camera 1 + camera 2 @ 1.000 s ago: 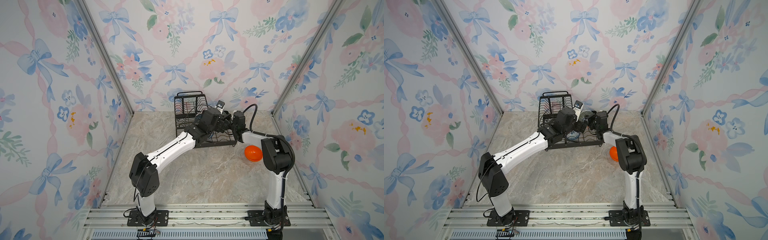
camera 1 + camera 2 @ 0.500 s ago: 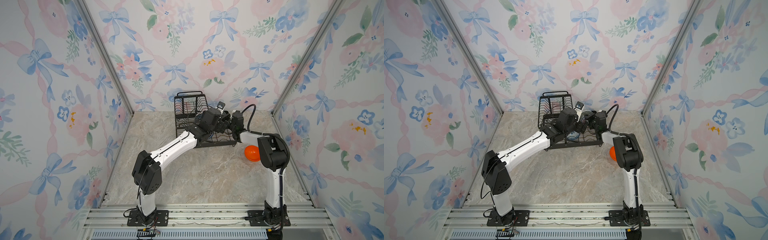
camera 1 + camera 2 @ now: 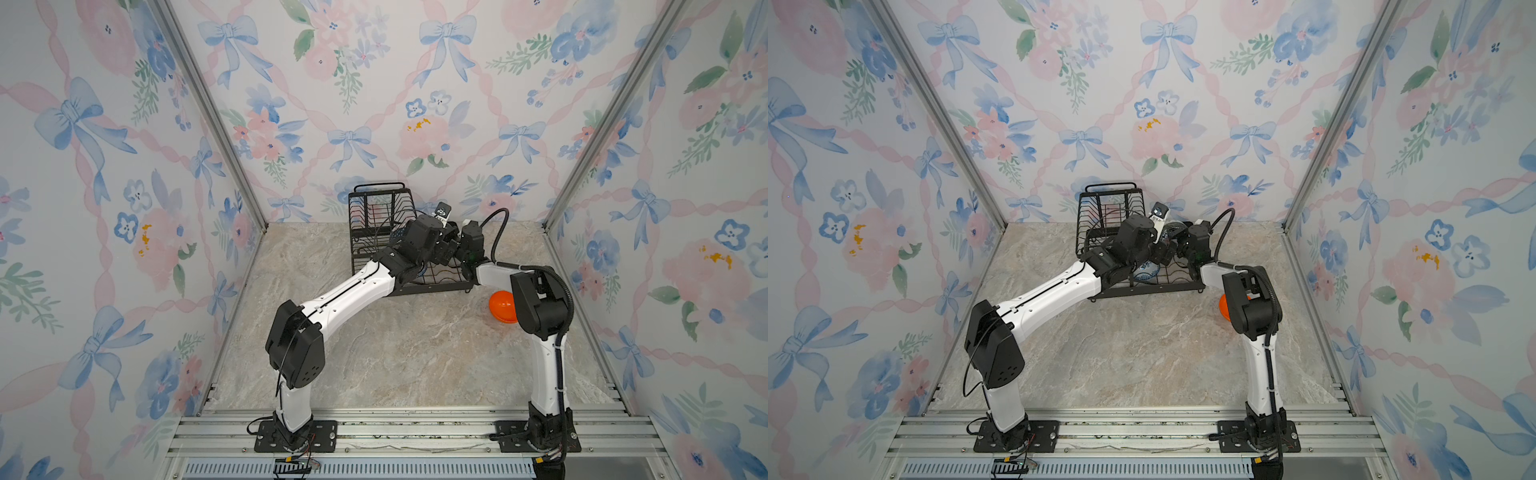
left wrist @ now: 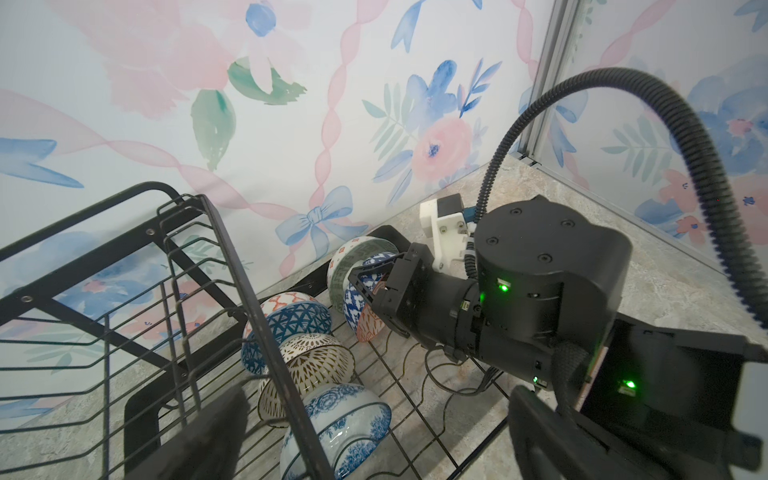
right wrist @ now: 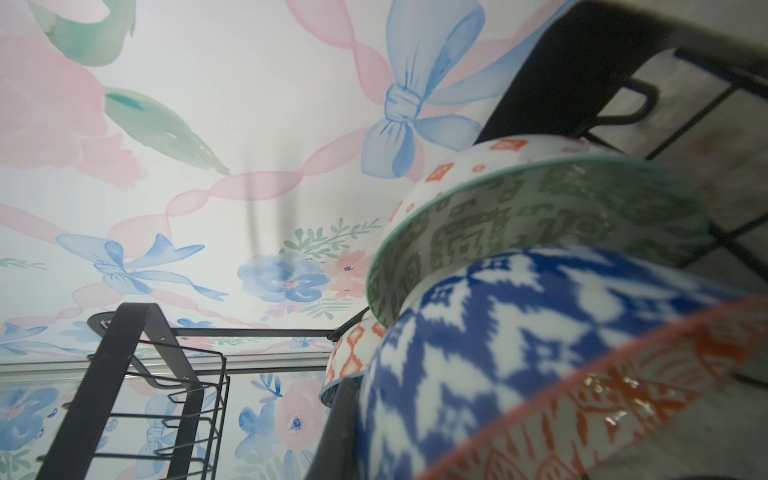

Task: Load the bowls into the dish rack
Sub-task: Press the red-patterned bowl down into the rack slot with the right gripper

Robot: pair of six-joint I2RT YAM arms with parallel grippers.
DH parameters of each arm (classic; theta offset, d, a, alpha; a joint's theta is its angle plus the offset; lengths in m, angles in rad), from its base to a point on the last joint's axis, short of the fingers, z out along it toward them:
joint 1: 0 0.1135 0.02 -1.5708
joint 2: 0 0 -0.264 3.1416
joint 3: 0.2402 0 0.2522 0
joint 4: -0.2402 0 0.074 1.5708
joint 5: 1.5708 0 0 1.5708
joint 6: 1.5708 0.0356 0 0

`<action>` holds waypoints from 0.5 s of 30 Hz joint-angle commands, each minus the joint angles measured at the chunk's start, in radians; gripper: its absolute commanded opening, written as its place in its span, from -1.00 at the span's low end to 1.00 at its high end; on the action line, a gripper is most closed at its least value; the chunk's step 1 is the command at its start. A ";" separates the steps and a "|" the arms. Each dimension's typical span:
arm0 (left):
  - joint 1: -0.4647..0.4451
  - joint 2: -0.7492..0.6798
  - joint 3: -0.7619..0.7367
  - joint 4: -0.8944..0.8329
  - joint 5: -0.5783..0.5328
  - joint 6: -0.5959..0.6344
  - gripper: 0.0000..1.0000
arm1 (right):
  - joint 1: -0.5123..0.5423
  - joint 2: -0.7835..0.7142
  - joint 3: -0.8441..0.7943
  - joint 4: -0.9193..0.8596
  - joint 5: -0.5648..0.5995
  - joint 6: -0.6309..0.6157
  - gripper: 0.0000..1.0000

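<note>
The black wire dish rack [image 3: 382, 208] [image 3: 1108, 199] stands against the back wall. In the left wrist view its lower tray [image 4: 419, 399] holds several bowls on edge, among them a blue-white floral bowl [image 4: 336, 419] and a dark-blue geometric one [image 4: 295, 324]. Farther back stands a green-white bowl [image 4: 353, 266] [image 5: 540, 216]. My right gripper [image 4: 368, 282] is shut on the rim of a blue-and-white patterned bowl [image 5: 519, 332] next to an orange-patterned one [image 5: 623, 395]. My left gripper [image 4: 374, 399] hangs wide open over the tray, holding nothing. A plain orange bowl [image 3: 500, 305] [image 3: 1224, 305] sits on the table.
Both forearms meet over the rack's right half in both top views. The rack's raised slotted basket [image 4: 124, 291] stands to the left of the bowls. The right arm's elbow [image 3: 540, 307] partly hides the orange bowl. The back wall lies just behind the rack.
Both arms have shifted slightly: the left elbow a little right, the right elbow a little left over the orange bowl. Neither gripper's state has changed.
</note>
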 commanded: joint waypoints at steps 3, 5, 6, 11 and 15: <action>0.011 -0.005 0.007 -0.016 -0.010 0.012 0.96 | 0.016 0.020 0.036 0.056 0.029 -0.010 -1.00; 0.013 -0.008 0.001 -0.016 -0.010 0.014 0.96 | 0.016 0.023 0.025 0.062 0.031 0.002 -1.00; 0.013 -0.011 -0.002 -0.017 -0.011 0.014 0.96 | 0.018 0.025 0.018 0.075 0.033 0.007 -1.00; 0.014 -0.017 -0.009 -0.027 -0.015 0.008 0.96 | 0.020 0.025 -0.006 0.079 0.033 0.015 -1.00; 0.016 -0.020 -0.015 -0.033 -0.012 -0.004 0.96 | 0.024 0.011 -0.038 0.092 0.042 0.020 -1.00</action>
